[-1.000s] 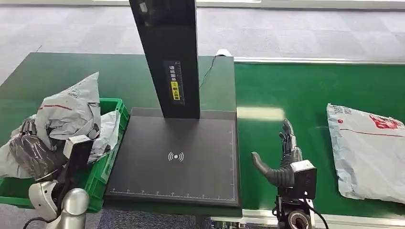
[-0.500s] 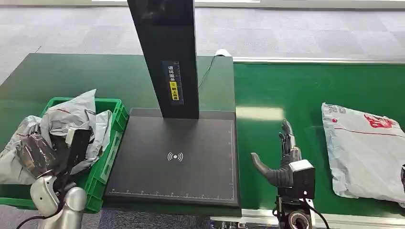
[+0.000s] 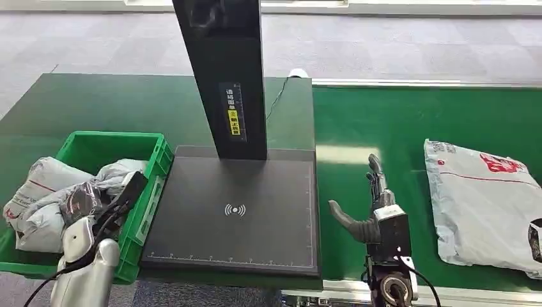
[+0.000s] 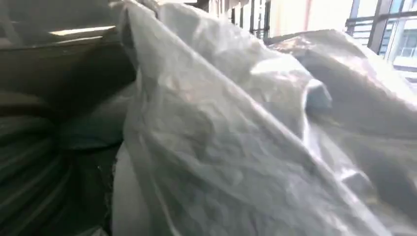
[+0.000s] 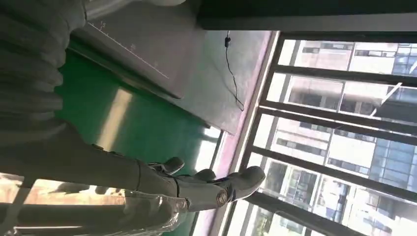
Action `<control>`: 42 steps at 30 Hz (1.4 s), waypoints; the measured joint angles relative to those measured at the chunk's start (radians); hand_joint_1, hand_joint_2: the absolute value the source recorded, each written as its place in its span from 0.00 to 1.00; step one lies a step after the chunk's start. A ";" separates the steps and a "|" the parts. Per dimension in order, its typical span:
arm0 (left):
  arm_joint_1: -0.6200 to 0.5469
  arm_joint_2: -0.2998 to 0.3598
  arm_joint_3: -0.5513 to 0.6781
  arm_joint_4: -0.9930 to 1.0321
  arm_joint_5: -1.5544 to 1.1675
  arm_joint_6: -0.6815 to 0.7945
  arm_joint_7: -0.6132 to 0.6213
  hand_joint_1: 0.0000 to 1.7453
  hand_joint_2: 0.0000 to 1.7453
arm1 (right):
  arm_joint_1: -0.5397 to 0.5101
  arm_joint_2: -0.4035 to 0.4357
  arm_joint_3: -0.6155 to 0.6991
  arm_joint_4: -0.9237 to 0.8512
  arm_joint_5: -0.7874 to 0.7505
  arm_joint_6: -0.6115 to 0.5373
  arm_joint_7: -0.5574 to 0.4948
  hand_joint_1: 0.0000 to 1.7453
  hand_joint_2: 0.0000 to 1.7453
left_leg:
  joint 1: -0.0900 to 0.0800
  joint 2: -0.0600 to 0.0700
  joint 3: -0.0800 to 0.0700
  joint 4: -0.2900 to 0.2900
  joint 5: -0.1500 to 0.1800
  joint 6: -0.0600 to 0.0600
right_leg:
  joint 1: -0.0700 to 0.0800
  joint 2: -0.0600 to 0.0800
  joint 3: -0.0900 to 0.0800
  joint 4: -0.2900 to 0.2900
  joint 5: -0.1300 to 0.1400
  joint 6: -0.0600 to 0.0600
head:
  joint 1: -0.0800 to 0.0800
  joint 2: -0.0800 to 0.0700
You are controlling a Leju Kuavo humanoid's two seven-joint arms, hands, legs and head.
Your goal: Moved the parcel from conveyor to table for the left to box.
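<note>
A flat grey plastic mailer parcel (image 3: 482, 201) with red print is seen lying on the green conveyor belt (image 3: 396, 121), well to the right of the right hand (image 3: 371, 208). It is judged to be light, soft and floppy, with a slick film skin that may slide under the fingers (image 3: 374, 173); a hold across its near left edge, pinching the film together, is thought the surest place. The right hand is held over the belt between the dark flat scanner plate (image 3: 233, 214) on the green bench (image 3: 96, 102) and the parcel, its fingers spread apart and upright, thumb out to the side, with nothing held. The parcel is apart from those fingers, not touched.

The left hand (image 3: 80, 201) is set low inside the green plastic crate (image 3: 112, 137), among crumpled grey mailer bags (image 3: 45, 182). In the left wrist view, wrinkled grey film (image 4: 221, 147) is seen close against the camera. Whether the left fingers are closed on a bag or have let go cannot be told
</note>
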 measured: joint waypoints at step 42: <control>0.200 -0.020 -0.245 -0.276 0.791 0.068 -0.367 0.00 1.00 | 0.017 -0.013 0.018 0.012 -0.034 0.002 -0.007 0.00 1.00 | -0.001 -0.001 0.002 -0.001 -0.001 -0.001 | -0.001 -0.002 -0.001 0.000 -0.004 0.000 | 0.000 0.000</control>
